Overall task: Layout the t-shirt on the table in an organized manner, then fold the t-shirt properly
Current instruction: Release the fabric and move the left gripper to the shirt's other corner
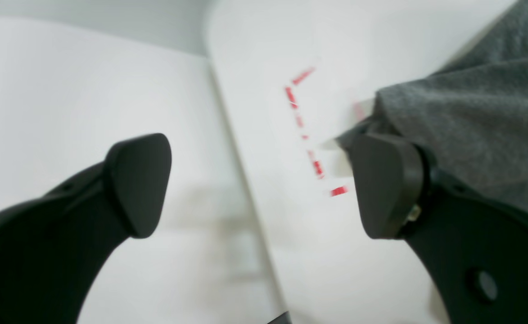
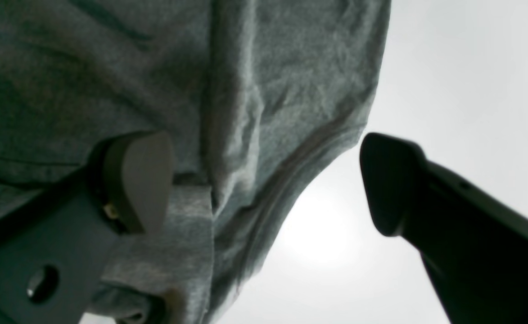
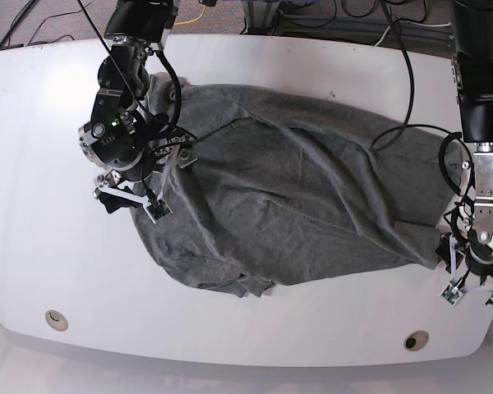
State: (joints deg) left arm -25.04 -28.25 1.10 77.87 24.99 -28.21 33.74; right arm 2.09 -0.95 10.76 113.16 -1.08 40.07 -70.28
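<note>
Left gripper [image 1: 264, 184]: jaws spread wide, nothing between them; one black pad [image 1: 387, 184] hangs well above the edge of the t-shirt [image 1: 466, 117], the other pad hangs out past the table's edge.
Right gripper [image 2: 268, 180]: jaws spread wide, holding nothing; one pad lies over the t-shirt's cloth, the other over bare table beside the ribbed hem.
T-shirt: one, heather-grey, lying rumpled across the middle of the table, spread between the two grippers, with folds and creases over its whole surface.
T-shirt ends: in the base view one end reaches toward the left gripper [image 3: 476, 283] at the table's right side, the other lies under the right gripper [image 3: 131, 197] at the table's left.
Table: one, glossy white.
Cable holes [image 3: 56, 318]: two, along the table's near edge, both clear of the t-shirt.
Red tape marks [image 1: 304, 126]: a broken corner outline on the table just beside the t-shirt's edge.
Grippers: two.
</note>
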